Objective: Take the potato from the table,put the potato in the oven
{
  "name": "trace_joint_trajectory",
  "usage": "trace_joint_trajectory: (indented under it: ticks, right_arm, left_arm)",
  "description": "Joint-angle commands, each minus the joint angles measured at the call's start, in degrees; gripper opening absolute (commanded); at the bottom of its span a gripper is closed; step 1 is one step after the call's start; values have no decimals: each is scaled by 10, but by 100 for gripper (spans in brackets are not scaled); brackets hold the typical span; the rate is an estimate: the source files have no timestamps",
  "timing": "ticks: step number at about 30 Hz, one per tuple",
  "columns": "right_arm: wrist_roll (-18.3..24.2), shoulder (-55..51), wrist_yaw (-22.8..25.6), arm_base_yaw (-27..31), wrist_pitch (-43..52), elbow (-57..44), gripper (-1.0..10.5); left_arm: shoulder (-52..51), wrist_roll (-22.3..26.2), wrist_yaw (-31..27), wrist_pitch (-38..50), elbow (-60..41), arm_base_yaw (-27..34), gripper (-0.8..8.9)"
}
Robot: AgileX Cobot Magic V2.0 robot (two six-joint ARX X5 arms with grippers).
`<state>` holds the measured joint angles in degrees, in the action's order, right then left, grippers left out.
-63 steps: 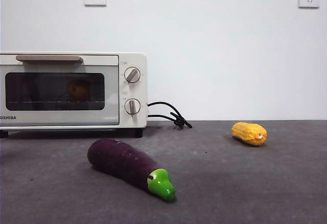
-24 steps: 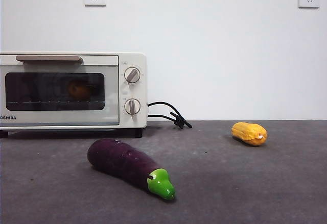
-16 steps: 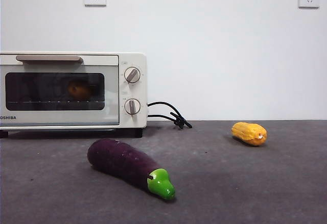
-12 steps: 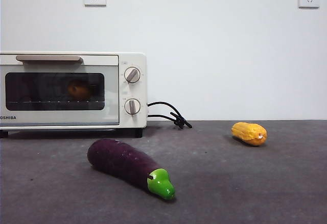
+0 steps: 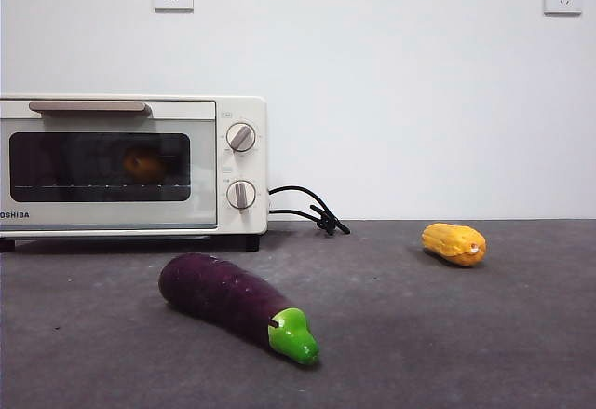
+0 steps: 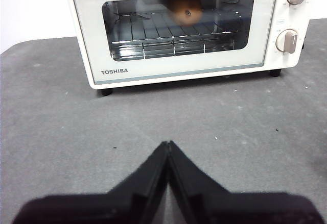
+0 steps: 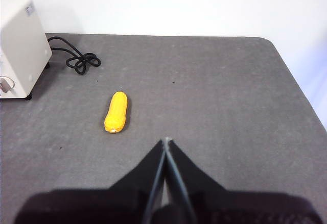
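Observation:
The potato [image 6: 185,9] lies on the wire rack inside the cream-white oven [image 6: 189,66], seen through the shut glass door; in the front view the potato [image 5: 142,163] shows dimly behind the oven's [image 5: 240,218] dark glass. My left gripper [image 6: 168,145] is shut and empty, held back above the table [image 6: 51,127] in front of the oven door. My right gripper [image 7: 165,141] is shut and empty over the table's right half. Neither arm shows in the front view.
A purple eggplant [image 5: 223,298] with a green tip lies in front of the oven. A yellow corn cob [image 5: 453,242] [image 7: 116,112] rests to the right. The oven's black cord [image 5: 307,209] [image 7: 74,58] coils beside it near the wall.

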<state>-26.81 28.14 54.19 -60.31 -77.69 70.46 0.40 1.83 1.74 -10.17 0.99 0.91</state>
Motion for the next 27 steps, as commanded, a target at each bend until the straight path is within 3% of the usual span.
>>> trace_joint_trajectory:
  ticks: [1,4,6,7,11,14,18,21,24,27]
  right_arm:
    - [-6,-4,3,13,-11,-4,1]
    - [-4,-4,3,60,-11,-4,2]
    - [37,-4,24,115,-9,-4,2]
    - [37,-4,22,142,-9,-4,2]
    - [36,-14,-29,246,57,-7,2]
    - [91,-27,-132,318,183,-29,2]
    - [208,-48,-394,420,376,-106,2]
    - [253,-63,-549,479,474,-181,2]
    - [276,-78,-636,516,541,-264,2]
    - [289,-100,-631,530,604,-349,2]
  left_arm:
    - [0,-6,2,7,-6,-1,-4]
    - [0,-6,2,7,-6,-1,-4]
    - [0,-6,2,7,-6,-1,-4]
    - [0,-6,2,7,-6,-1,-4]
    - [1,-6,2,7,-6,-1,-4]
    - [2,-6,2,7,-6,-1,-4]
    - [2,-6,2,7,-6,-1,-4]
    - [2,-6,2,7,-6,-1,-4]
    - [3,-6,2,7,-6,-1,-4]
    - [4,-6,2,7,-6,-1,-4]
